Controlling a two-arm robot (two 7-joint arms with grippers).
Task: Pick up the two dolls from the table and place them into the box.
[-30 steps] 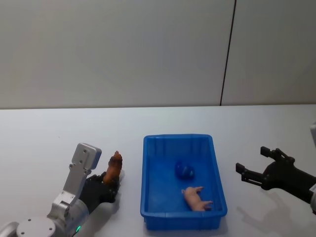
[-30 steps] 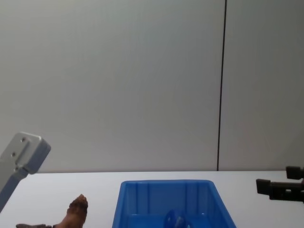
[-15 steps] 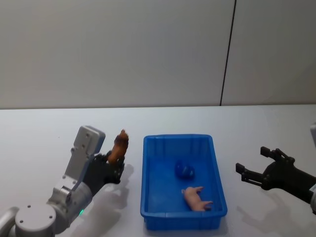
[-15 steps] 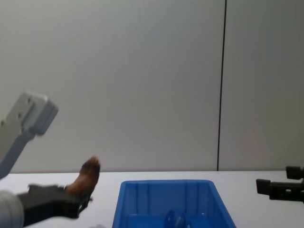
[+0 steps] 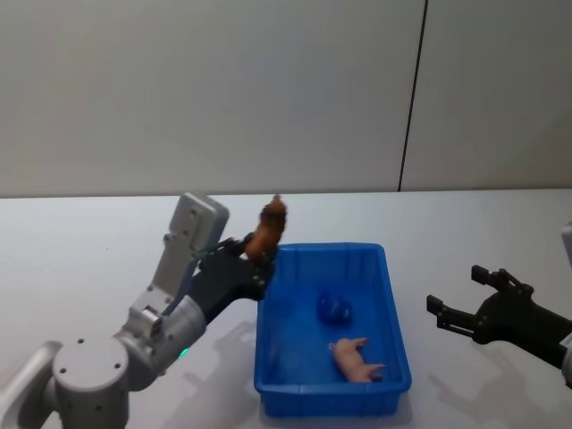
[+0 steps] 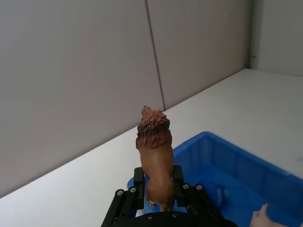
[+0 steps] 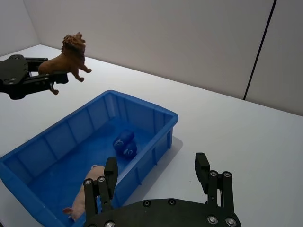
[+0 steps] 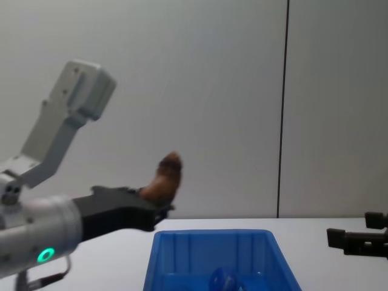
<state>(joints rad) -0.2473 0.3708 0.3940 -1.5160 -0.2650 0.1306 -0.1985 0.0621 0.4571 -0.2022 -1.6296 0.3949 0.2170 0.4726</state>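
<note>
The white desk (image 5: 80,241) stretches wide under everything, with a grey panelled wall (image 5: 223,89) rising behind it. On the desk, right in front of the robot, sits the blue box (image 5: 391,308), long side running away from the robot, ribbed inside.

The left arm (image 5: 174,295) reaches up and forward from the near left, its grey wrist block raised high. Its left tool (image 5: 254,261) hangs in the air just over the far left corner of the box, level with the rim's edge, and is clenched on the brown lion doll (image 5: 267,229). In the left wrist view the two black fingers (image 6: 138,182) press the lion's flanks from either side; the doll (image 6: 155,156) stands up out of the grip with its maned head pointing away from the tool, toward the wall. In the right wrist view the lion (image 7: 67,57) juts out past the fingertips, legs hanging free, well above the box floor.

The right tool (image 5: 460,308) rests low over the desk to the right of the box, apart from it, its fingers spread wide and holding nothing.

Inside the box, the pink pig doll (image 5: 357,357) lies on its side near the front right corner. A small dark blue object (image 5: 333,308) sits on the floor near the middle, just beyond the pig.
</note>
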